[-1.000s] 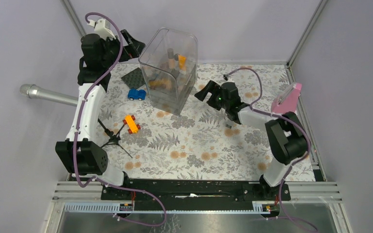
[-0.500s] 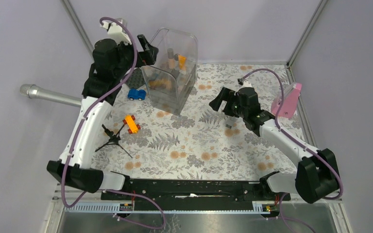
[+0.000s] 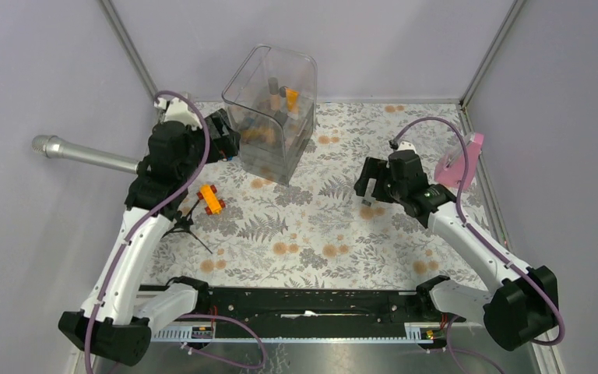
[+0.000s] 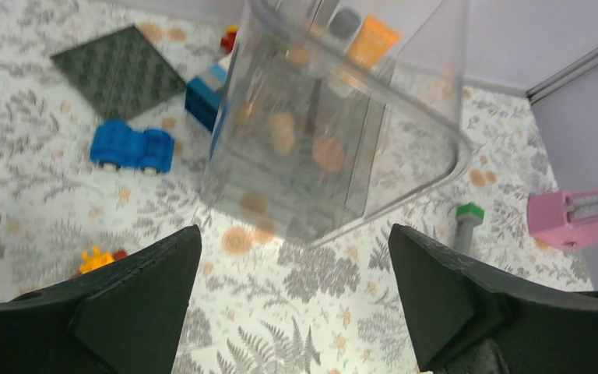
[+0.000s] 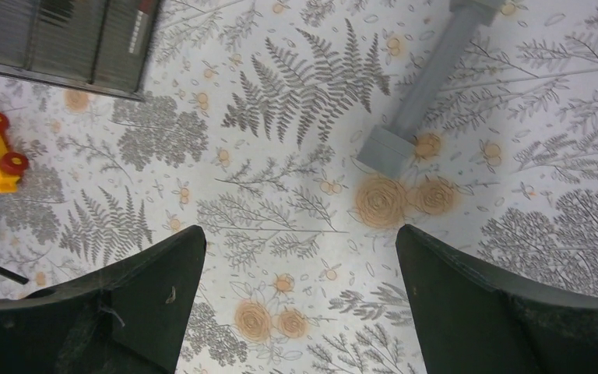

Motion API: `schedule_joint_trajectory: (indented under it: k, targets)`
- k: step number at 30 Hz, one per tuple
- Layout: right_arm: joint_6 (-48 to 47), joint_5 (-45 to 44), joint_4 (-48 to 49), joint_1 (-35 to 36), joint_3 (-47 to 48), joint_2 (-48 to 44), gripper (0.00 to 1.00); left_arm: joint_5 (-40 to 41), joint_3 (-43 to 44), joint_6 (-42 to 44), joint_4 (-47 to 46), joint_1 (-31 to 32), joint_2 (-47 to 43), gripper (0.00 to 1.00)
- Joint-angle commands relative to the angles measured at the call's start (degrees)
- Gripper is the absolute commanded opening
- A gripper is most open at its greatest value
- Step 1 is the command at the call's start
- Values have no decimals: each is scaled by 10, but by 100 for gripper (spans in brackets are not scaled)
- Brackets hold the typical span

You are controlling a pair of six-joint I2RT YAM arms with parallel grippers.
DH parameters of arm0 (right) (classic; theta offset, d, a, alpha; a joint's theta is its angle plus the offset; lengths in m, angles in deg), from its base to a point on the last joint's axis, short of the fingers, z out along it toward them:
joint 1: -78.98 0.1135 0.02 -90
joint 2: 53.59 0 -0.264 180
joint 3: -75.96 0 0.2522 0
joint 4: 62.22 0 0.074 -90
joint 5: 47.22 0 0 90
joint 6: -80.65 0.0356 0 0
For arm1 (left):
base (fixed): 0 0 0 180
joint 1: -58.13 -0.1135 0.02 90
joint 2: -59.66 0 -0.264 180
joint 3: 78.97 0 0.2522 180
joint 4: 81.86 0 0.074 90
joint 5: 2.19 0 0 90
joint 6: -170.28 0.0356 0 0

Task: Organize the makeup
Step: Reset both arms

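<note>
A clear organizer (image 3: pixel 272 109) stands at the back middle; it also shows in the left wrist view (image 4: pixel 342 132). It holds an orange tube (image 4: pixel 371 43), a dark-capped item and coral-pink discs (image 4: pixel 328 152). A grey tube with a green cap (image 4: pixel 467 222) lies on the floral mat to its right. In the right wrist view the tube (image 5: pixel 424 86) lies diagonally just beyond my open right gripper (image 5: pixel 300 231). My right gripper (image 3: pixel 367 181) hovers over it, empty. My left gripper (image 3: pixel 226 138) is open and empty left of the organizer, above the dark baseplate and blue toy car.
A blue toy car (image 4: pixel 131 148), a dark baseplate (image 4: pixel 121 70) and a blue block (image 4: pixel 202 93) lie left of the organizer. An orange toy car (image 3: pixel 211 199) and a black tripod (image 3: pixel 183 222) sit nearer. A silver microphone (image 3: pixel 86 153) juts in from the left. A pink item (image 3: pixel 459 160) leans at the right wall.
My left arm has swung from beside the organizer's upper left rim down to its left side. My right gripper has drawn back from the organizer, right and nearer, over the grey tube.
</note>
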Motion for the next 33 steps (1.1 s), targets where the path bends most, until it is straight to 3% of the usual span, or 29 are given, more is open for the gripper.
schedule_joint_trajectory:
  k: [1,10,16,22,27,33]
  targets:
    - [-4,-41,-62,-3,7,-9,100,20,-45,-24,20,2,-33,99]
    - [13,-116,-170,-3,38,-6,100,-4,-148,-18,43,2,-68,99]
    - [30,-200,-270,-2,69,7,100,0,-148,-18,92,2,3,99]
    - [35,-227,-294,-2,81,3,100,-9,-148,-13,91,1,31,99]
    - [-10,-157,-231,-3,55,-52,100,-18,-151,-48,79,2,35,99]
    - [-35,-123,-259,-3,100,-34,100,-7,-138,-63,77,2,41,99]
